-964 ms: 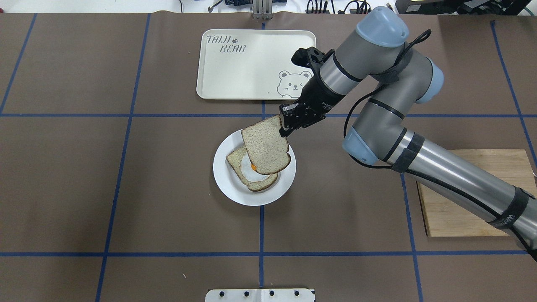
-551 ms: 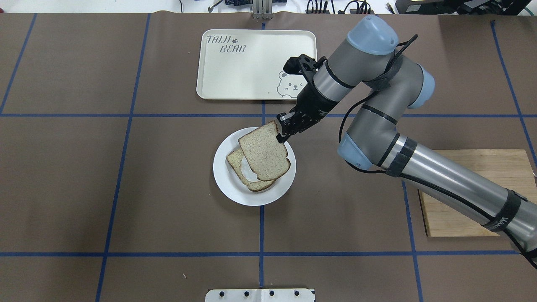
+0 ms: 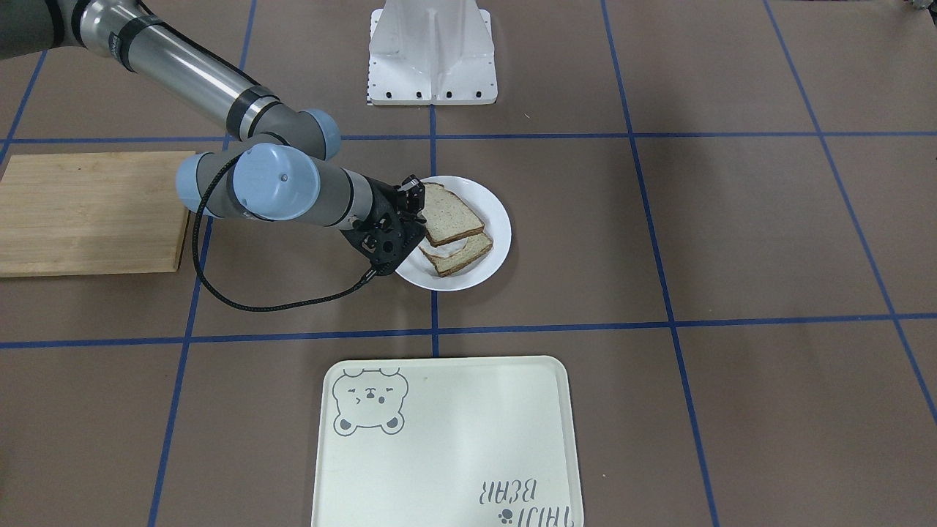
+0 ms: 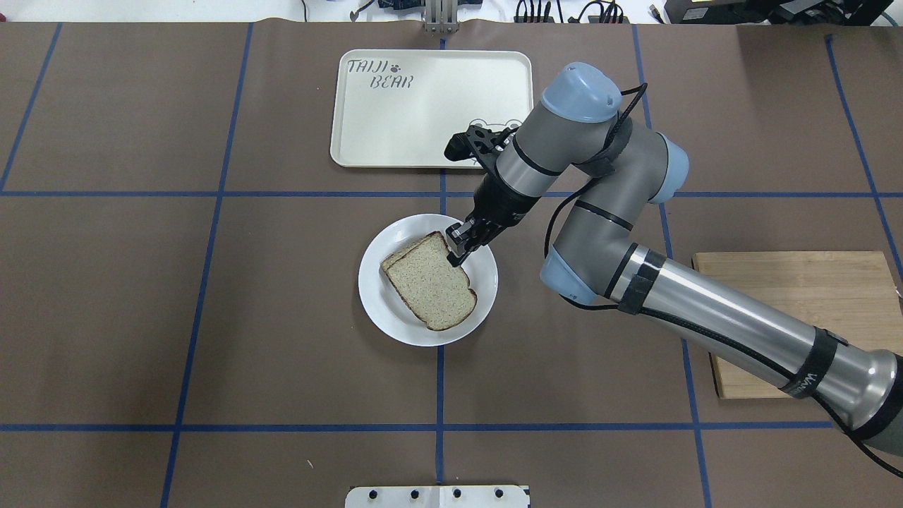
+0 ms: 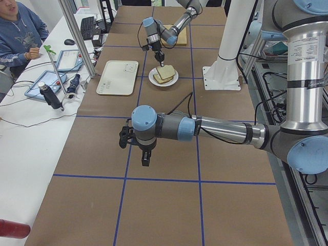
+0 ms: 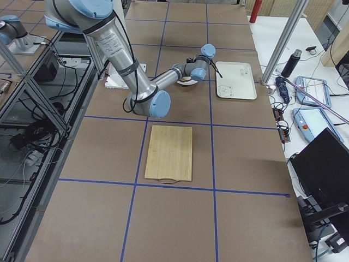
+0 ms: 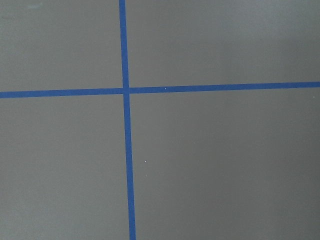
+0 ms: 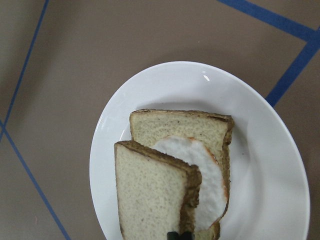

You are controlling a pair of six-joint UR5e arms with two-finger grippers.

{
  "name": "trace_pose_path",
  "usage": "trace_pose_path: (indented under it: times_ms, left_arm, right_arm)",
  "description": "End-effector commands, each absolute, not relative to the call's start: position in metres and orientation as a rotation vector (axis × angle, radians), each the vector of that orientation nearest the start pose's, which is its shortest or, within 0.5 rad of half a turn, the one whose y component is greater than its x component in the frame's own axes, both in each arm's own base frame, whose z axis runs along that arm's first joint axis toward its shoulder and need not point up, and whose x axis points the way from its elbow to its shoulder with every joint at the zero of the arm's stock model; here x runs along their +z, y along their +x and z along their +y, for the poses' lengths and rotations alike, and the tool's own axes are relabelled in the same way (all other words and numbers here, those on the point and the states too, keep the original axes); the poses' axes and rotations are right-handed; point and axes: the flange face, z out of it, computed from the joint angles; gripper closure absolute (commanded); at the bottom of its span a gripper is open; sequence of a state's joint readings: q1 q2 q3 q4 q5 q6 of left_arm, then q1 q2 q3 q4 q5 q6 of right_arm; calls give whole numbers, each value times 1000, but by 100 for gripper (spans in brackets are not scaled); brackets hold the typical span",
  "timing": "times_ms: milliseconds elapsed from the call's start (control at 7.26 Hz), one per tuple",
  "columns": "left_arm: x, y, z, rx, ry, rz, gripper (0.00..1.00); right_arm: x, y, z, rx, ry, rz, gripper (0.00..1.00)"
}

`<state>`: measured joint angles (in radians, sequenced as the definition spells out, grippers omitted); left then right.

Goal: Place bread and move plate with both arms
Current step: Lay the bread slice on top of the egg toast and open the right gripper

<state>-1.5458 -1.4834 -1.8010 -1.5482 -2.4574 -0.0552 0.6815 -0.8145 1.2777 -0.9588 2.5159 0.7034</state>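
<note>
The plain bread slice (image 4: 430, 286) lies tilted over the egg-topped slice (image 3: 463, 256) on the round white plate (image 4: 377, 300). My right gripper (image 4: 457, 248) is shut on the bread's far right corner, just above the plate. In the right wrist view the bread (image 8: 150, 195) leans over the egg white (image 8: 207, 175) and the lower slice (image 8: 175, 125), with the plate (image 8: 250, 115) around them. My left gripper (image 5: 146, 158) shows only in the exterior left view, hanging low over bare table away from the plate; I cannot tell whether it is open or shut.
A cream tray with a bear drawing (image 4: 430, 106) lies just beyond the plate. A wooden board (image 4: 797, 317) lies on the right, under the right arm. The white pedestal (image 3: 432, 51) stands at the robot's edge. An operator (image 5: 15, 31) sits beside the table.
My right gripper has come down and to the left with the bread. The slice went from hanging above the plate to lying over the egg slice, hiding the egg in the overhead view.
</note>
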Motion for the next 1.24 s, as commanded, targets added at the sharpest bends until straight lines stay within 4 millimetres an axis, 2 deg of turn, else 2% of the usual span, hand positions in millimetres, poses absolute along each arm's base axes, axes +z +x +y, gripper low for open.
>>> trace_pose_path:
  times_ms: [0, 413, 551, 689, 827, 964, 1102]
  left_arm:
    - [582, -45, -459, 23, 73, 889, 2]
    - [581, -44, -459, 26, 76, 889, 2]
    - [579, -45, -459, 26, 79, 889, 2]
    - [579, -44, -460, 27, 78, 889, 2]
    - [577, -44, -461, 29, 83, 889, 2]
    - [574, -44, -463, -11, 72, 892, 2]
    - [561, -42, -473, -55, 87, 898, 2]
  right_arm:
    - [231, -550, -515, -657, 94, -1305, 100]
    - [231, -552, -518, -642, 116, -1290, 100]
    - [231, -553, -521, -628, 140, -1276, 97]
    - [232, -553, -522, -623, 141, -1273, 34]
    - [234, -552, -522, -615, 155, -1265, 1]
    - [235, -548, -522, -614, 157, -1266, 0]
    - [245, -529, -525, -599, 166, -1266, 0]
